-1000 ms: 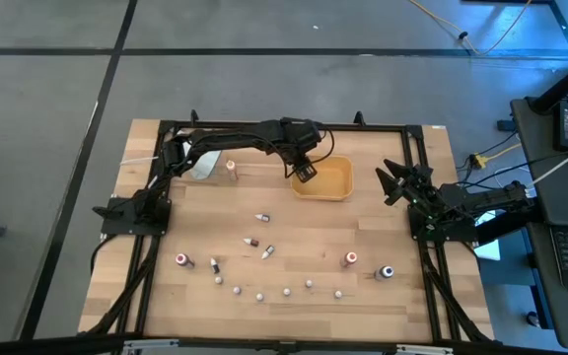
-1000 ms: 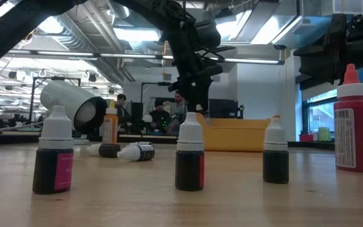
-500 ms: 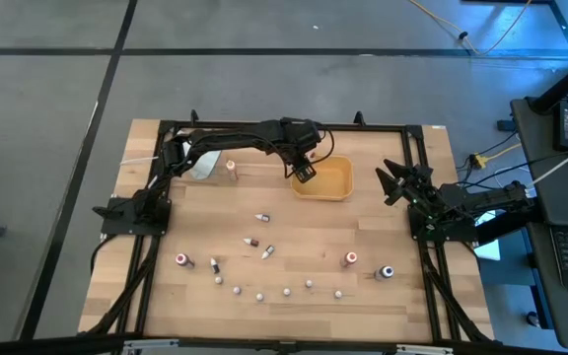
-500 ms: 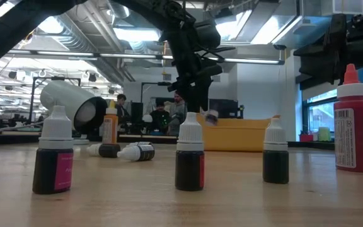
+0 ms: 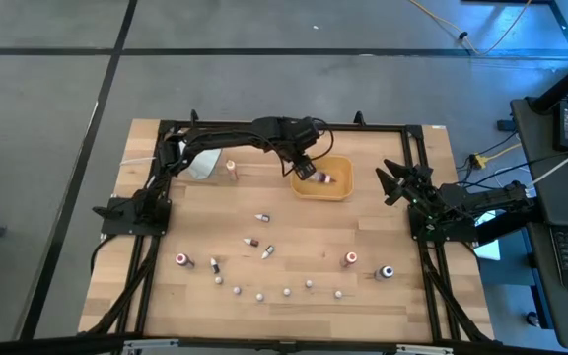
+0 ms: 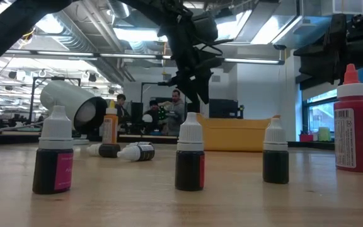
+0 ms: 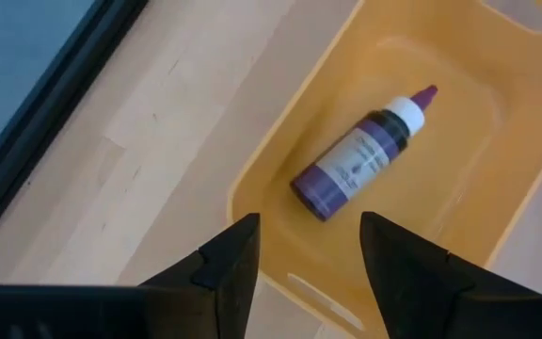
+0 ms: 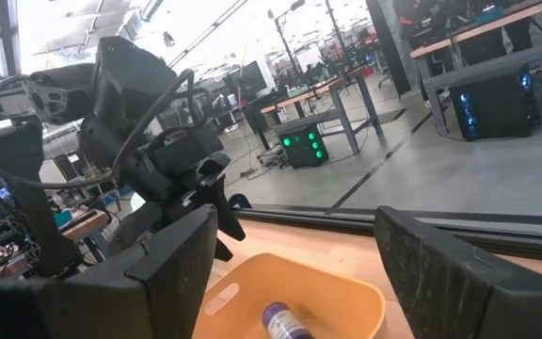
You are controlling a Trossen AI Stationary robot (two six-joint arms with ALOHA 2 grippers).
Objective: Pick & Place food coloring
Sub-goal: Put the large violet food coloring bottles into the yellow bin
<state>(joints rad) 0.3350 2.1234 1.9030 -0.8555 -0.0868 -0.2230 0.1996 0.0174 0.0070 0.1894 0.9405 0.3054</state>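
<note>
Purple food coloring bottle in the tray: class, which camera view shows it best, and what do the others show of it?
The left wrist view: the purple food coloring bottle lies whole on its side in the yellow tray, label visible. The high view shows a small speck, the right wrist view only its lower part, and the low view nothing, as the tray wall hides it.

Purple bottle (image 7: 360,154) with white collar and purple tip, yellow-orange tray (image 7: 459,235), pale wood table (image 5: 294,242), red-capped bottle (image 6: 353,120), dark vials with white caps (image 6: 190,153), black arms

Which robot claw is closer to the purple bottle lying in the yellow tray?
The left gripper: it hangs open just above the purple bottle. The right gripper waits beyond the tray, near the table's edge.
</note>
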